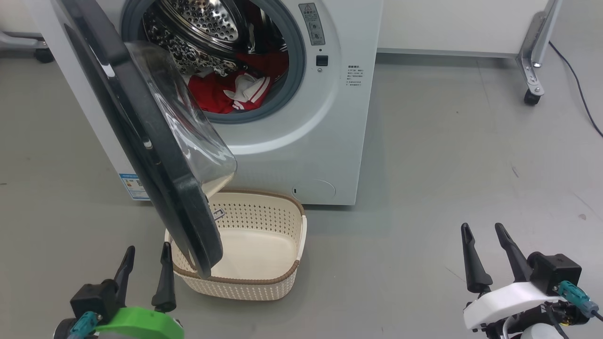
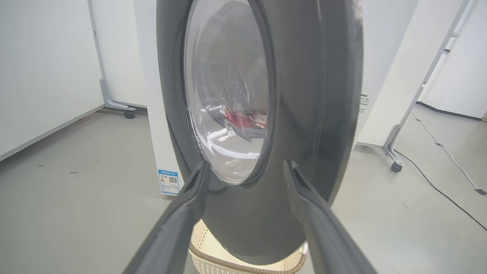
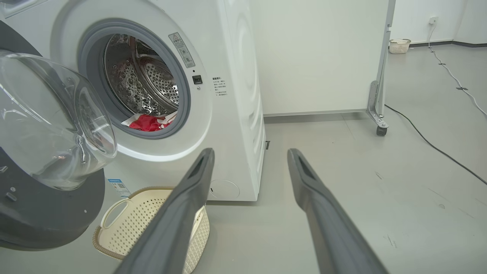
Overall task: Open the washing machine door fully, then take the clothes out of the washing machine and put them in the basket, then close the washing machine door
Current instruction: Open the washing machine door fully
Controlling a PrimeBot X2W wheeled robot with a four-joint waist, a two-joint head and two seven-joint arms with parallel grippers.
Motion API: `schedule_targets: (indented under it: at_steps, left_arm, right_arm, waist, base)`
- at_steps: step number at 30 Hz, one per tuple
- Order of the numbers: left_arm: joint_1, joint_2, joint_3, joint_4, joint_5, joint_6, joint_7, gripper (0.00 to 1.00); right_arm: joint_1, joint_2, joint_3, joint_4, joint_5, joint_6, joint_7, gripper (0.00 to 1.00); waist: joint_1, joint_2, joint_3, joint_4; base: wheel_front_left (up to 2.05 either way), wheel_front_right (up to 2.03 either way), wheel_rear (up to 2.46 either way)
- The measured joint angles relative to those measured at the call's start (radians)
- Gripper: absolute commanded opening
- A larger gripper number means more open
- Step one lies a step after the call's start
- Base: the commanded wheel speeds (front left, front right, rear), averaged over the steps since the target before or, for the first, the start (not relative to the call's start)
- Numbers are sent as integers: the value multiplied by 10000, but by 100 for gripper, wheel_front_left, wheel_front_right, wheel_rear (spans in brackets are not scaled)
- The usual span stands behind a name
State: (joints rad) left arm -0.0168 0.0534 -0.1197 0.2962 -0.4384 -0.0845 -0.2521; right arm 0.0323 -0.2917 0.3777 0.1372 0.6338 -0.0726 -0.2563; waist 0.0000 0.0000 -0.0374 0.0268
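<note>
Washer [image 1: 292,155] stands white on the grey floor [image 1: 447,165], its round mouth uncovered and the steel drum [image 1: 207,23] showing inside. Door [image 1: 136,127] hangs from the washer's left side, swung out partway toward the robot, its black rim edge-on in the head view and its clear glass bowl bulging back toward the mouth. Basket [image 1: 264,216] sits on the floor right against the washer's front, below the mouth, upright with nothing in it; the door's lower edge hangs over its left part. Clothes [image 1: 221,94], red with white stripes, lie in a heap at the bottom of the drum.

Left gripper [image 1: 147,248] is out in front of the washer's left side, jaws wide, holding nothing, pointed at the door's outer face and near its lower rim. Right gripper [image 1: 482,227] is well apart from the washer, out past its right side above bare floor, jaws wide and holding nothing.
</note>
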Motion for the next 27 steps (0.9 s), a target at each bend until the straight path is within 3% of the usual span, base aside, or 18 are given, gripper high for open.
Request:
schedule_targets:
  at_steps: [27]
  left_arm:
    - [0, -29, 161, 21, 387, 0, 0, 100]
  right_arm:
    - [190, 307, -380, -10, -291, 244, 0, 100]
  waist:
    - [0, 0, -97, 80]
  base:
    - [0, 0, 0]
